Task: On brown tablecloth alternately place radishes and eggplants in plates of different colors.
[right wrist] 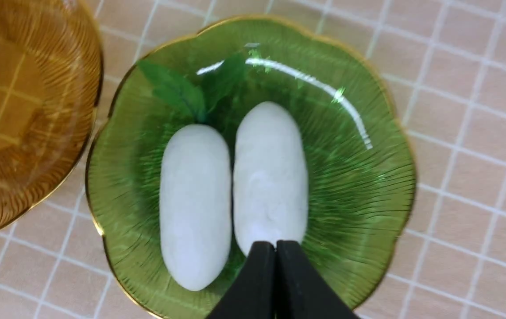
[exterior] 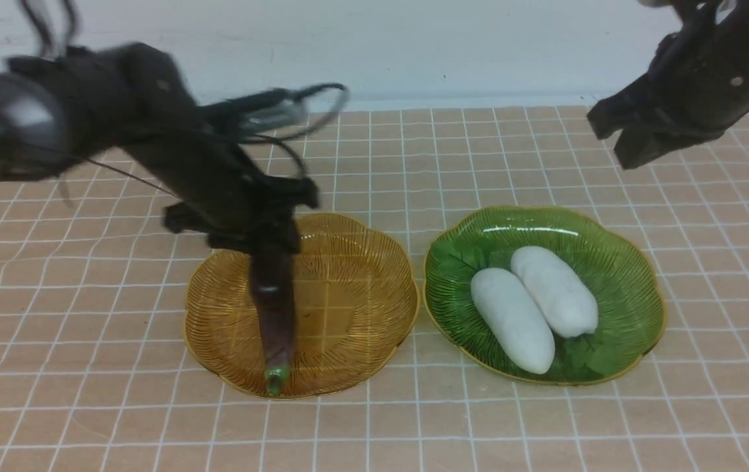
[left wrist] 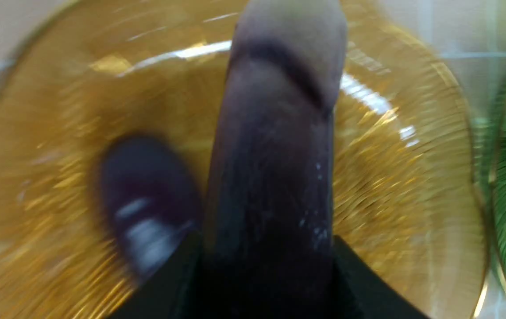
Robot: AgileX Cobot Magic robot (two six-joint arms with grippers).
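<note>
The left gripper [exterior: 269,246] is clamped on the dark end of a long purple eggplant [exterior: 274,308], its black fingers [left wrist: 168,283] pressed against both sides. The eggplant hangs steeply over the amber plate [exterior: 354,295], where another eggplant lies with its green stem tip at the plate's near rim; whether the held one touches the plate I cannot tell. The left wrist view is blurred. Just beside the amber plate, on the robot's right, sits the green plate [exterior: 623,275] with two white radishes [exterior: 512,321] lying side by side and touching. The right gripper [exterior: 630,147] hovers high above the far right of the brown tablecloth [exterior: 86,328], jaws pressed together and holding nothing
</note>
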